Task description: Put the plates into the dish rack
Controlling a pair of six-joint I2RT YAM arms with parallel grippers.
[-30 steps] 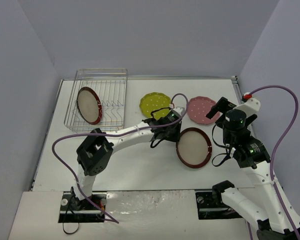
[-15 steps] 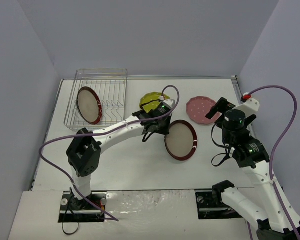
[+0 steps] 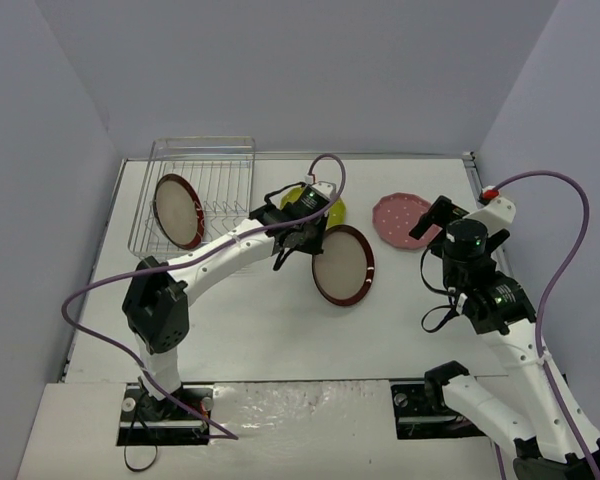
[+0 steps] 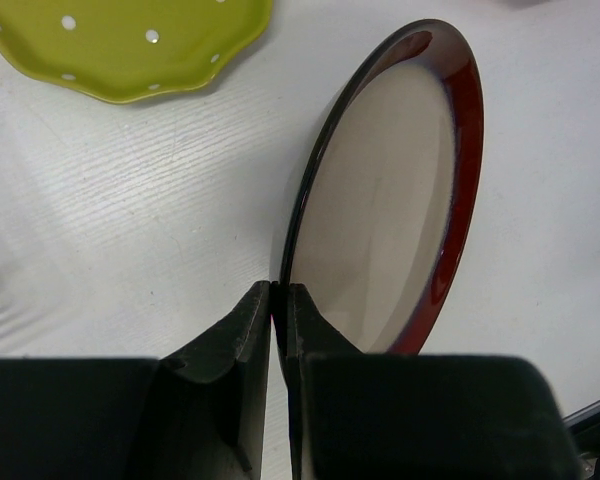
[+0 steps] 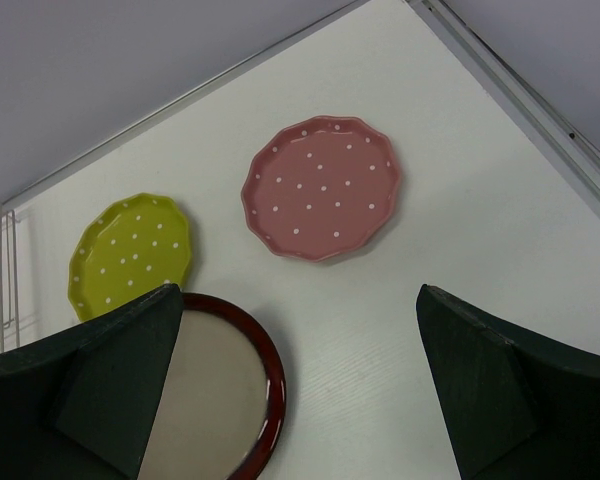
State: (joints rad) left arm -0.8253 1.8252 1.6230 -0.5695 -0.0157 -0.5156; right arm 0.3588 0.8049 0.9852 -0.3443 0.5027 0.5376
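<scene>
Pinching the rim of a red-rimmed plate (image 4: 390,200), left gripper (image 4: 278,290) is clamped narrow on it; plate tilted steeply on edge, right of the rack (image 3: 202,195). In the rack's left end a second plate (image 3: 178,210) stands upright. Flat just right of the rack: green plate (image 5: 130,255); pink plate (image 5: 320,188) farther right. Well right of the rack, near pink plate, right gripper (image 5: 298,295) is spread wide, holding nothing.
</scene>
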